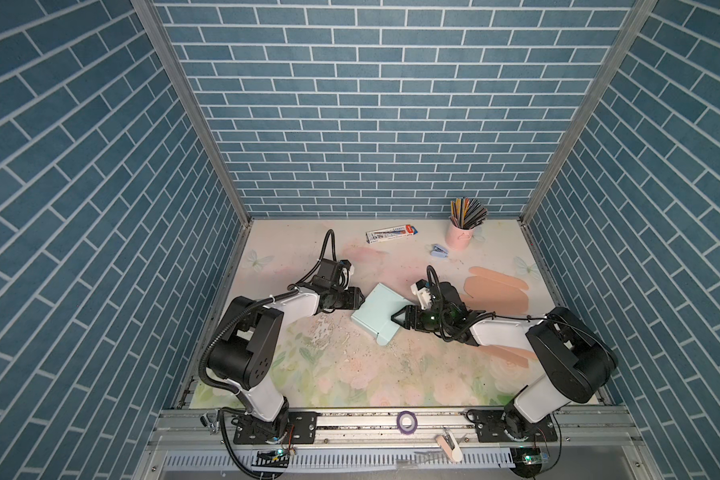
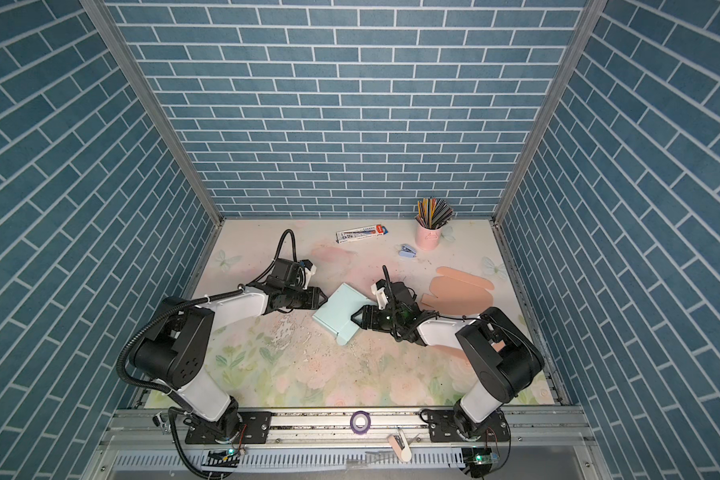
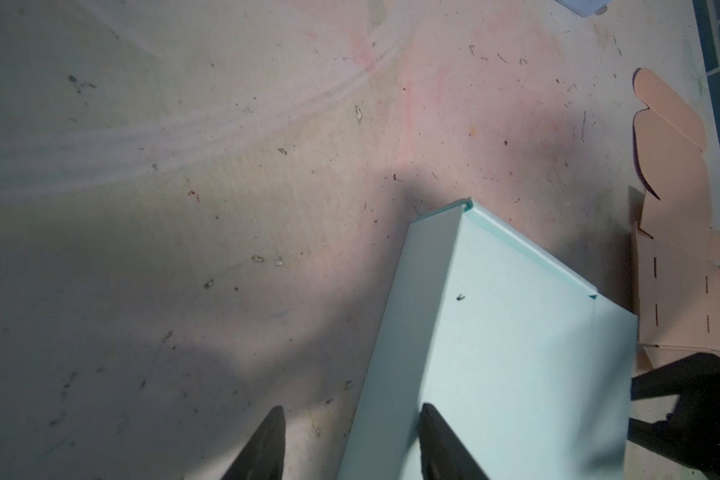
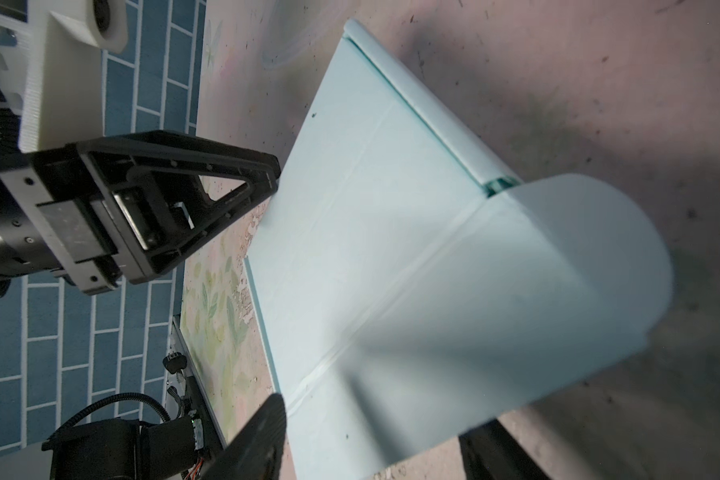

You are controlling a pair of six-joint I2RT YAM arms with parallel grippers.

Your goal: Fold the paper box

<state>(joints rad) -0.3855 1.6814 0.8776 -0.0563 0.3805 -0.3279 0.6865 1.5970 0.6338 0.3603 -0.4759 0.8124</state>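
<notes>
I see the paper box (image 1: 377, 309) on the bench (image 1: 350, 374) between both arms: my left gripper (image 1: 360, 298) is open astride its left edge, my right gripper (image 1: 396, 319) straddles the curled flap (image 4: 558, 291); whether it pinches, I cannot tell

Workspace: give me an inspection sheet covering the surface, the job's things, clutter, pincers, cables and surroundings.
Surface: flowered table mat, scuffed, with the print flaking in a patch.
Job's things: pale blue paper box, partly folded, with its rounded flap sticking out.
Clutter: flat pink cardboard, pink cup of coloured sticks, long printed carton, small blue item, purple tape roll on the front rail.
Pincers: left pincer open, astride the box's edge; right pincer has its jaws apart around the flap, grip unclear.
Cables: black hoses looped over both arms, clear of the box.
Surroundings: blue brick-pattern walls on three sides.
</notes>
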